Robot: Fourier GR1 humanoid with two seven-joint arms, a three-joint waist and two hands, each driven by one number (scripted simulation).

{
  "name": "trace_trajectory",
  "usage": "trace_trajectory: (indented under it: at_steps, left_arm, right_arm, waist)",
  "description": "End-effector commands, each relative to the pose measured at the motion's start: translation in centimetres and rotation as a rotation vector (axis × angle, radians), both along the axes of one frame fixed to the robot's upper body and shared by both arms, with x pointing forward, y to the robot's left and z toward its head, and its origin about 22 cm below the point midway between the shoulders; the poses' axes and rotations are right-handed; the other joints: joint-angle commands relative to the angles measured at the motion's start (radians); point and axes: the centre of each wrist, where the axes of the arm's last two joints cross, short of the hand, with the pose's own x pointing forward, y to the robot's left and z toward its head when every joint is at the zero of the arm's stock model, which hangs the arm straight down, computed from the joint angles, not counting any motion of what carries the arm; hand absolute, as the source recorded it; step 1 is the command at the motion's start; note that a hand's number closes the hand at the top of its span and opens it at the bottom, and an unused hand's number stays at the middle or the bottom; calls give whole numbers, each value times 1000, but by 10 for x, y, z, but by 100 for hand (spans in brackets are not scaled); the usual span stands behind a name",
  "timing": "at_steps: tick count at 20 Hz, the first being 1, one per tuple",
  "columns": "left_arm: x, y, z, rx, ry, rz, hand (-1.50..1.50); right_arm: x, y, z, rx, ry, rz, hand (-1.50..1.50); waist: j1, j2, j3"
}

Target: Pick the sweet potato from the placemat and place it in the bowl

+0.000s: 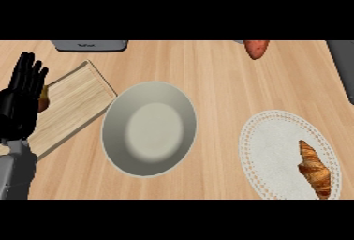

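Left robot hand [21, 93] rests spread, fingers straight; sweet potato [256, 48] lies far to its right past the bowl [149, 129], off the placemat [287, 154], so the unseen right hand likely suits the reach.

Grey bowl [149, 129] centre, croissant [314, 169] on placemat [276, 150] (right), left robot hand [21, 101] resting
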Motion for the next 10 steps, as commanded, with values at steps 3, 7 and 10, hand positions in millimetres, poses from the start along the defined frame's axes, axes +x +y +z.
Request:
trace_trajectory:
  at_steps: [3, 7, 10]
  left_arm:
    - [-2, 16, 2, 6, -5, 10, 0]
    - [-7, 20, -8, 0, 4, 16, 0]
    - [-11, 7, 7, 8, -5, 18, 0]
  right_arm:
    - [-13, 81, 8, -79, 102, 216, 150]
    - [-26, 121, -13, -113, 127, 249, 150]
    - [-41, 141, -45, -141, 166, 240, 150]
  waist:
    - [-23, -7, 0]
    - [-16, -1, 0]
    - [-16, -4, 1]
